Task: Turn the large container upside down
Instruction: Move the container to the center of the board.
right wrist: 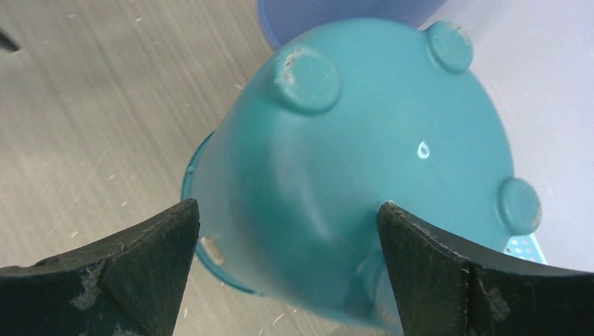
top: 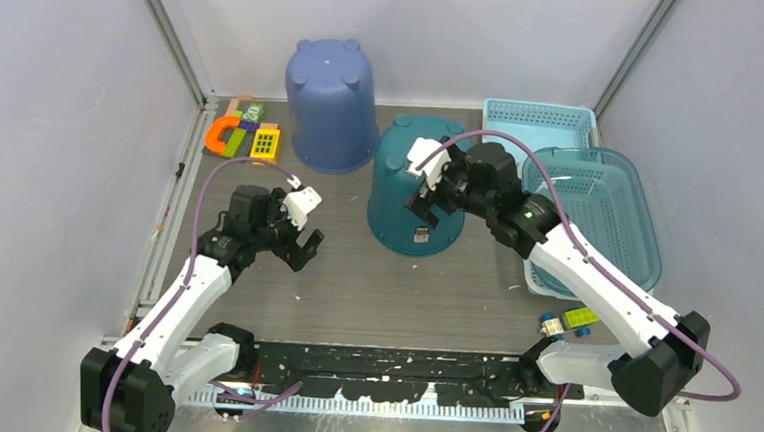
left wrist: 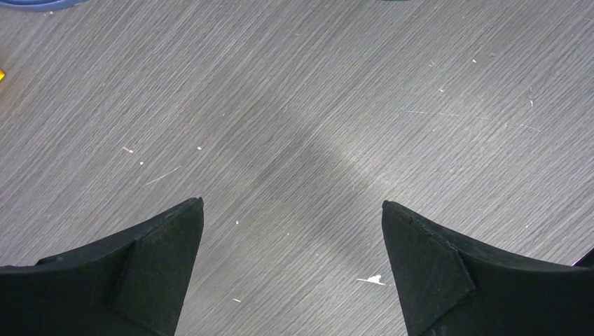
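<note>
Near the middle of the tabletop (top: 354, 284), toward its far edge, the teal bucket (top: 398, 212) already stands rim-down with its feet up, so the flip looks done and only withdrawal seems left; the right gripper (top: 427, 201) hangs spread wide over its base, and the left gripper (top: 301, 246) gapes above the table.

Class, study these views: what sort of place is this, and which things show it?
Probably a robotics lab cell: two black-and-white robot arms bolted at a grey wood-grain table, plain enclosing walls, and practice props like the upturned teal plastic bucket.
</note>
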